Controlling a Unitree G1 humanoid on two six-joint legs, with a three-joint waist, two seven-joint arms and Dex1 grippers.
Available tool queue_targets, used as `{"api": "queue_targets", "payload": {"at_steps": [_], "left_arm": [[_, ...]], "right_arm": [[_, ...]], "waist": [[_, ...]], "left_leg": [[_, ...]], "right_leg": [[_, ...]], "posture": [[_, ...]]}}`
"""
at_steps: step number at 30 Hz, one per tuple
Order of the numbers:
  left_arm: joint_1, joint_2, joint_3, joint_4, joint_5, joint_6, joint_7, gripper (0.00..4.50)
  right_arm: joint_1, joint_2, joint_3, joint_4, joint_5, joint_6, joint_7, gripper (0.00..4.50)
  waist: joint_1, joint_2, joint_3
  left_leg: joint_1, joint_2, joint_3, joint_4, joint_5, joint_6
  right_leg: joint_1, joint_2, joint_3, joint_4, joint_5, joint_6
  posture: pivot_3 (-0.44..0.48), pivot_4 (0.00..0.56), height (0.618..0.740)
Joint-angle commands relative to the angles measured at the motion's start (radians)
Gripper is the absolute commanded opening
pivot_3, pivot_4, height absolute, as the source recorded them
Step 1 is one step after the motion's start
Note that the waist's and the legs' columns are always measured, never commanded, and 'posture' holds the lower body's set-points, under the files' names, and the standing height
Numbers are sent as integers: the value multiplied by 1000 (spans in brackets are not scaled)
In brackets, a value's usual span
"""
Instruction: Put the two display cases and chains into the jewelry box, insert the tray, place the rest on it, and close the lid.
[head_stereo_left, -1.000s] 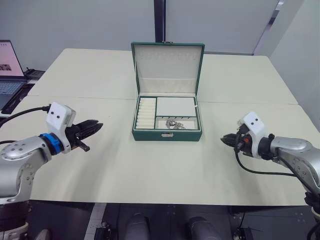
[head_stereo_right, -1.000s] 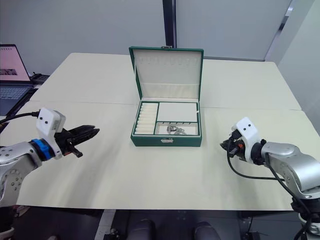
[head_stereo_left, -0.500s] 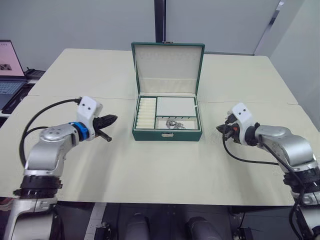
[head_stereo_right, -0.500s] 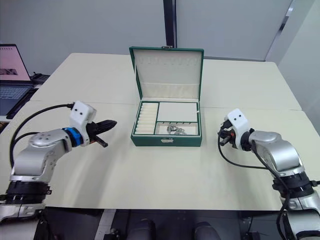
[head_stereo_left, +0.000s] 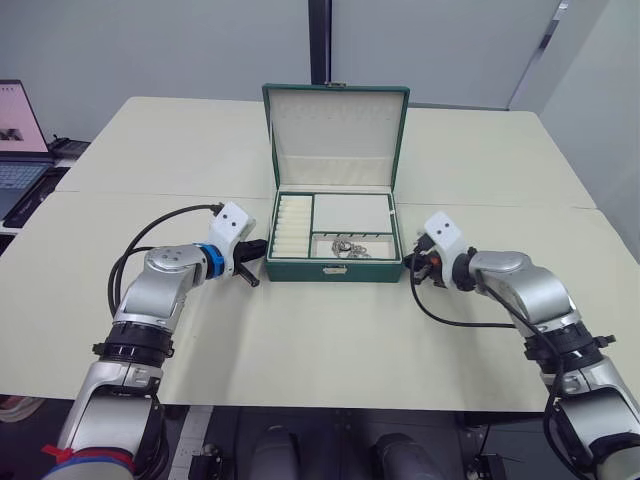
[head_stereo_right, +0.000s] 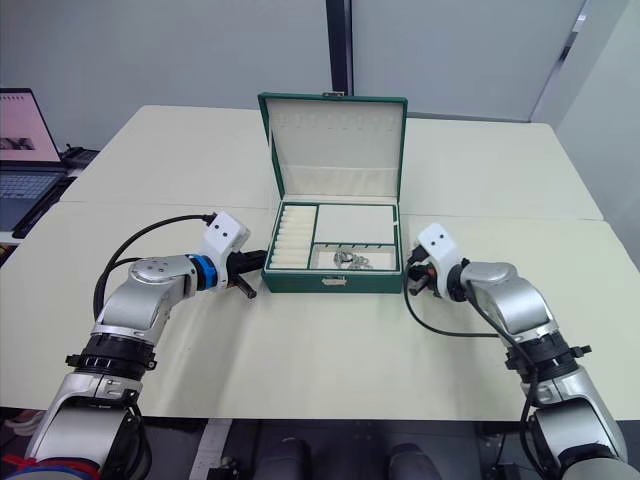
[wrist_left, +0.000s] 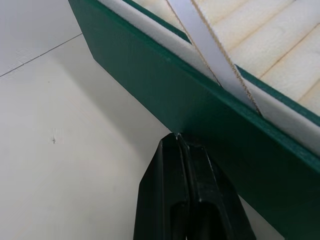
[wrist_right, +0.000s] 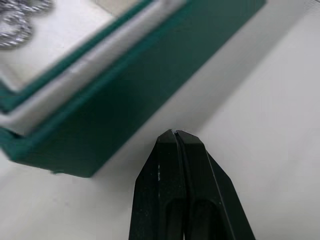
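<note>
The dark green jewelry box (head_stereo_left: 334, 270) stands open at the table's middle, its lid (head_stereo_left: 335, 135) upright. The tray (head_stereo_left: 350, 213) sits inside it, ring rolls at the left. Silvery chains (head_stereo_left: 349, 248) lie in the tray's front compartment. The two display cases are out of view. My left gripper (head_stereo_left: 262, 246) is shut, and its tip (wrist_left: 175, 136) meets the box's left wall. At the box's right side my right gripper (head_stereo_left: 408, 268) is shut too, its tip (wrist_right: 176, 132) a little short of the green wall near the front corner. Neither holds anything.
An open laptop (head_stereo_left: 18, 130) sits off the table's far left. A seam (head_stereo_left: 500, 205) runs across the cream table behind the box's base. The table's front edge (head_stereo_left: 330, 405) lies below both arms.
Both arms have swung inward from the table's sides to the box's left and right walls. Both grippers have closed. The box and its contents have not moved.
</note>
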Motion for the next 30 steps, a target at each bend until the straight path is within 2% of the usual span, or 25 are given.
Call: {"api": "queue_targets", "payload": {"at_steps": [1, 8, 15, 30], "left_arm": [[-11, -15, -10, -42, -2, -8, -32, 8], [17, -37, -16, -142, -24, 55, -48, 8], [113, -8, -2, -299, -46, 136, -65, 8], [269, 27, 67, -508, -79, 272, -52, 8]], "right_arm": [[2, 20, -7, -102, 14, 35, -3, 18], [27, 46, -13, -209, 30, 113, -27, 18], [73, 49, -25, -314, 48, 186, -39, 18], [179, 62, -71, -524, 90, 352, -58, 18]], "waist": [[0, 0, 0], [0, 0, 0], [0, 0, 0], [-1, 0, 0]], "left_leg": [[0, 0, 0, 0, 0, 0], [0, 0, 0, 0, 0, 0], [-1, 0, -1, 0, 0, 0], [-1, 0, -1, -1, 0, 0]], "right_leg": [[0, 0, 0, 0, 0, 0], [0, 0, -1, 0, 0, 0], [0, 0, 0, 0, 0, 0], [0, 0, 0, -1, 0, 0]], "posture": [[0, 150, 726], [0, 150, 726], [0, 150, 726], [0, 150, 726]]}}
